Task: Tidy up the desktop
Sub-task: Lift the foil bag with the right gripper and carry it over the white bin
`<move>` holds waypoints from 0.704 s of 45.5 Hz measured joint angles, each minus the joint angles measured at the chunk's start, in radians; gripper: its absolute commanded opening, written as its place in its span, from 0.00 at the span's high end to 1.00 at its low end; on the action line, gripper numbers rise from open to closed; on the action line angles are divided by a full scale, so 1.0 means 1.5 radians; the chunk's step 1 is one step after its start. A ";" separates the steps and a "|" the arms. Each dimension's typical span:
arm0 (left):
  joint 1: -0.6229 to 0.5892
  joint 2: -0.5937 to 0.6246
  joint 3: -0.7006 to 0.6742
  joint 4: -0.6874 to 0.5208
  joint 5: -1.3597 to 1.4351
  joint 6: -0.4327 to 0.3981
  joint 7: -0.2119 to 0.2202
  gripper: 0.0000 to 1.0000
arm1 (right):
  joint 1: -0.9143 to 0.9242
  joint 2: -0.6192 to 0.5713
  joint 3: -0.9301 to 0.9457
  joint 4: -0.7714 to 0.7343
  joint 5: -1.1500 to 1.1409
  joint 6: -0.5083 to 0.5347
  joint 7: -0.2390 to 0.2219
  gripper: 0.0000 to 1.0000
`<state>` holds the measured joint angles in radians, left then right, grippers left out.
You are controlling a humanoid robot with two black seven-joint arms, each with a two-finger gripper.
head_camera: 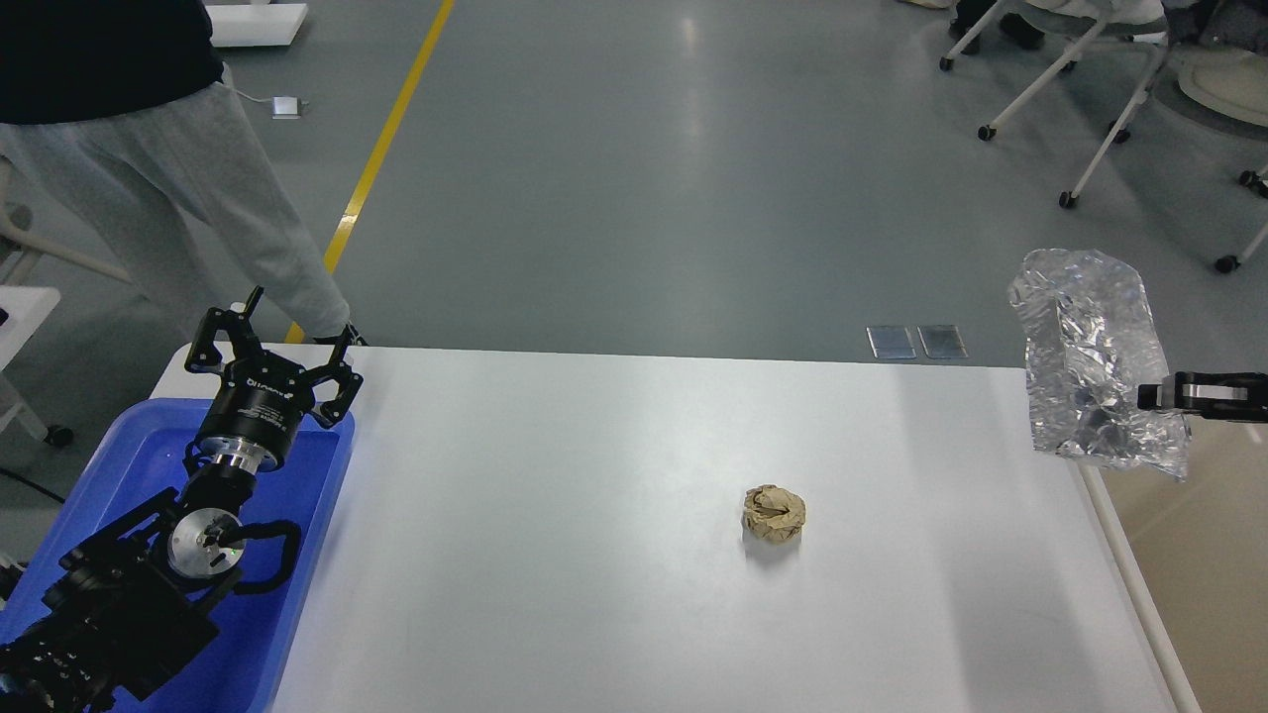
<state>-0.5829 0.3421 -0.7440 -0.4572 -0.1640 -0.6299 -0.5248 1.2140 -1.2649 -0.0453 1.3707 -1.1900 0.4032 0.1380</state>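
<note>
while the right hand [1154, 396] pinches one edge of the crumpled, clear silvery plastic wrapper [1095, 361] just past the right edge of the wide, glossy white counter [555, 495], the thin film could slip free or catch air and drift, landing back on the counter or on the floor rather than in the beige bin [1204, 574] below. the left hand [269, 342] hovers wide open and empty over the blue plastic tray [322, 475]. the crumpled brown paper ball [774, 513] lies mid-counter, unclaimed, light enough to roll if nudged.
</note>
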 measured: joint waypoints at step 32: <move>0.000 0.000 0.000 0.000 0.000 0.000 0.000 0.00 | -0.207 0.024 0.001 -0.209 0.347 -0.158 0.058 1.00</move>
<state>-0.5829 0.3421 -0.7440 -0.4572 -0.1640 -0.6300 -0.5249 0.9033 -1.2283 -0.0440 1.0575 -0.6692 0.1667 0.2245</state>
